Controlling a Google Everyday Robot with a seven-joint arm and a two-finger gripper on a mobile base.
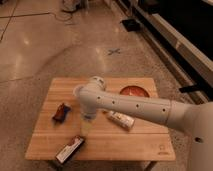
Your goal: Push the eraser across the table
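Observation:
The eraser (69,149) is a long flat black block with a white face. It lies at an angle at the front left edge of the wooden table (140,142). My gripper (86,128) hangs down from the white arm (135,105) over the middle of the table. It sits close to the eraser's far end; I cannot tell whether it touches.
A small dark blue-and-orange packet (61,112) lies at the table's left. A white-and-brown oblong packet (121,120) lies right of centre. An orange round dish (134,91) sits at the back right. A dark logo (162,149) marks the front right corner. Speckled floor surrounds the table.

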